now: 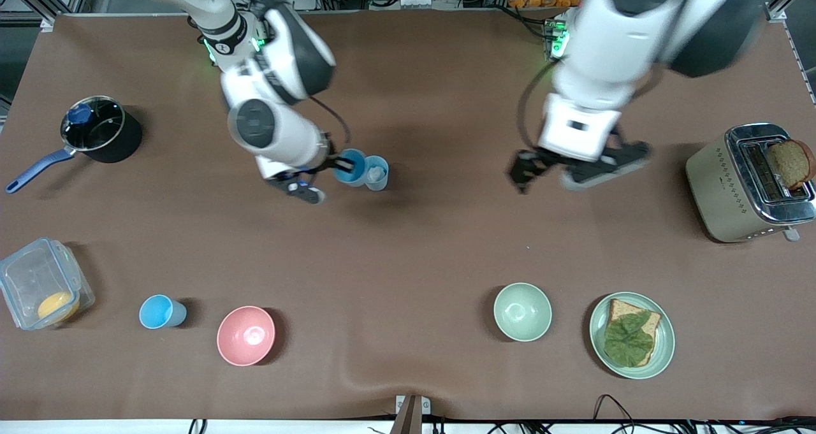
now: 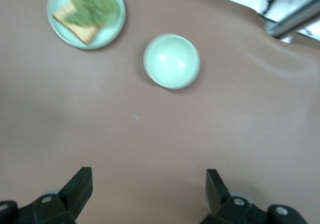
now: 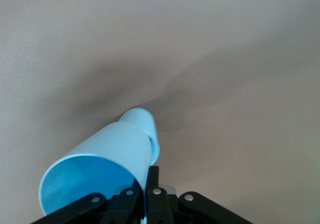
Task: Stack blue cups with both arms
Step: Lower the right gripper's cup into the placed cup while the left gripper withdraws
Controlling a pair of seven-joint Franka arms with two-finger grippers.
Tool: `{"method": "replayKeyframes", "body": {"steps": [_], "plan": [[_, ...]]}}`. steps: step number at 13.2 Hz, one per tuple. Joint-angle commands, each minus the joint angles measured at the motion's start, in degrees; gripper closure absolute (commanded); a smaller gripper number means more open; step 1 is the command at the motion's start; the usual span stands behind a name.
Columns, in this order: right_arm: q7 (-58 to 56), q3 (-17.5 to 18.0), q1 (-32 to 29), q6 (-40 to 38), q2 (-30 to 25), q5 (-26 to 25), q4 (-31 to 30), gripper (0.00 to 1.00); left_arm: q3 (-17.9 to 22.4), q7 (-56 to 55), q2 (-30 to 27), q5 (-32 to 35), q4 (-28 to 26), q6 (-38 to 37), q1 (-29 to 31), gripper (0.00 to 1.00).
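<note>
My right gripper point(image 1: 346, 164) is shut on the rim of the sky blue cup point(image 1: 350, 167), mid-table toward the right arm's end. The paler grey-blue cup point(image 1: 377, 173) stands upright right beside it, on the side toward the left arm. In the right wrist view the sky blue cup point(image 3: 107, 156) points away with its base far off, and my right gripper point(image 3: 147, 176) pinches its wall. My left gripper point(image 1: 548, 178) is open and empty over bare table near the middle, well apart from both cups. The left wrist view shows the left gripper point(image 2: 148, 181) with its jaws wide apart above the cloth.
A third, more vivid blue cup point(image 1: 162, 311), a pink bowl point(image 1: 246, 335) and a clear box point(image 1: 41, 292) lie near the front camera. A green bowl point(image 1: 522, 311) and a plate with toast point(image 1: 663, 341) do too. A toaster point(image 1: 746, 182) and a pot point(image 1: 99, 131) stand at the table's ends.
</note>
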Motion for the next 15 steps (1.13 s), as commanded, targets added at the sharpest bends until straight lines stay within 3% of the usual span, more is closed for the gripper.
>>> {"method": "replayKeyframes", "body": {"steps": [1,12,13,14,15], "plan": [[5.36,-0.98,3.66,0.66,1.10,0.37,0.28,1.00,-0.70,9.82,-0.60,-1.41,4.13,-5.20,5.02,0.00],[8.01,-1.15,5.52,0.74,1.81,-0.15,-2.53,0.99,-0.52,16.96,-1.12,-2.55,6.01,-10.24,12.06,0.00],[8.27,-1.15,5.51,0.57,1.72,-0.15,-2.27,0.36,-0.35,17.92,-0.95,-4.30,6.96,-10.85,12.67,0.00],[8.97,-1.24,5.43,0.22,1.37,-0.24,-1.92,0.00,-0.34,19.93,-0.86,-4.41,7.50,-12.33,13.37,0.00],[9.32,-1.33,4.99,-0.74,0.84,-0.16,-1.22,0.00,-0.34,21.60,-0.95,-4.32,7.50,-12.78,13.56,0.00]]}}
